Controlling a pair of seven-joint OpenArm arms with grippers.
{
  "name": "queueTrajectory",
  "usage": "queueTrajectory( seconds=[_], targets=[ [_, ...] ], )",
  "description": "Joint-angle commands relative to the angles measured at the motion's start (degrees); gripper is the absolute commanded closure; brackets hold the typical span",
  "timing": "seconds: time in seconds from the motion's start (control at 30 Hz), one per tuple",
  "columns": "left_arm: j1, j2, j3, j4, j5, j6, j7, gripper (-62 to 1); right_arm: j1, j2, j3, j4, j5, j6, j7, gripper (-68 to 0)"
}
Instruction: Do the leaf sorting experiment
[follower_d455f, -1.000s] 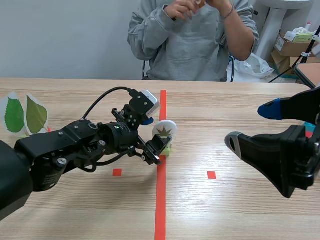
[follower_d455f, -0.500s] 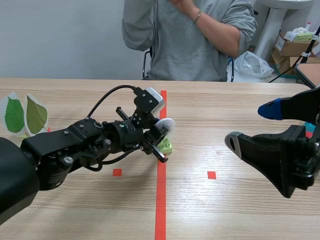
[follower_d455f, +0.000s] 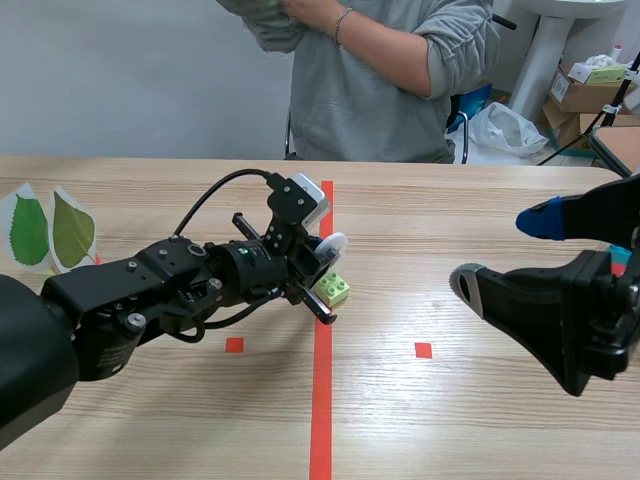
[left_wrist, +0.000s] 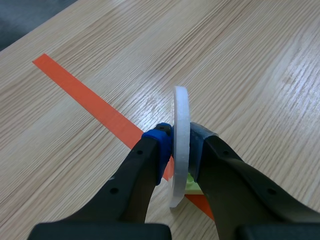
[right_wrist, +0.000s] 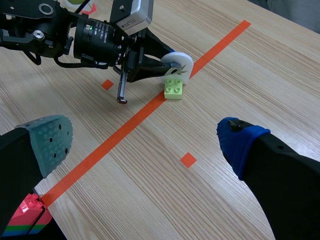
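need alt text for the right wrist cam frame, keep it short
Ahead, the left gripper is shut on a white disc, right beside a light green brick that sits on the orange tape line. The right gripper is open over the wooden table, holding nothing; a red brick shows next to its grey-green-padded finger.

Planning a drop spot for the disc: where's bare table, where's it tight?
Free: wood between green brick and right gripper; far table beyond the leaf cards. Crowded: the tape line, where the left gripper holds the white disc by the brick.
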Motion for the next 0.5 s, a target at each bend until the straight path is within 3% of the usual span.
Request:
queueTrajectory(
  seconds=[0.0,0.2,0.47],
  targets=[
    [-0.63,0.31,-0.22,0.92,-0.87,-0.2,-1.44,-3.6,0.55,0.24,0.79,0.07,0.72,-0.28,0.87,-59.1],
    [1.2,-1.88,-3.23,2.73,-2.71,-1.53,-1.44,-3.6,0.55,0.24,0.79,0.07,0.39,-0.28,0.87,-59.1],
    [6.64,-5.64,-14.93,8.55,-6.47,-2.32,0.85,-3.6,0.52,0.24,0.79,0.07,0.37,-0.28,0.85,-59.1]
  ],
)
